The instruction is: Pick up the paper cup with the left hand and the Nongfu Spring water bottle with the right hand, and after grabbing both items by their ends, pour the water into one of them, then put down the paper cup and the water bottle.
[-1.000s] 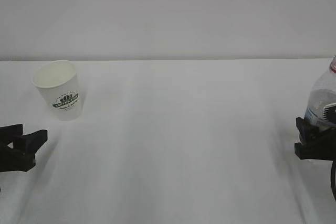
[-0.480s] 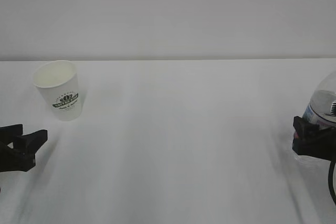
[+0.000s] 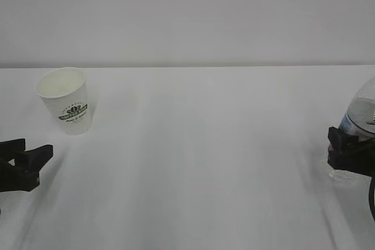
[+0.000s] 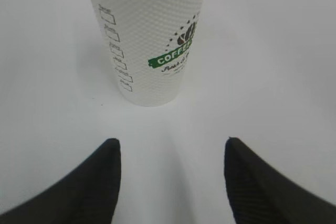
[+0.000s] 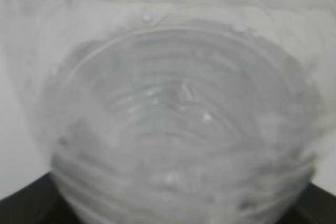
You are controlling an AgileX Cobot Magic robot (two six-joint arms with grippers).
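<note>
The paper cup point(image 3: 64, 100) stands upright on the white table point(image 3: 199, 156), near the table's left edge and toward its far side, mouth up, its green logo facing the front. The left hand point(image 3: 26, 162) sits low at the left edge, nearer the front than the cup, and well short of it: in the left wrist view the cup point(image 4: 149, 35) stands centred ahead of the two black fingertips point(image 4: 92, 182), with bare table between them and the cup's base. The jaws stand apart and hold nothing.

At the table's right edge the Nongfu Spring water bottle point(image 3: 360, 121) shows only in part, its clear ribbed body cut off by the frame. The right hand point(image 3: 350, 155) is around the bottle's lower part, black fingers on either side of it. In the right wrist view the bottle point(image 5: 184, 124) fills nearly the whole picture, blurred, with dark finger edges at the bottom corners. The jaws stand wide with the bottle between them; whether they press on it I cannot tell, nor whether its base rests on the table.
</note>
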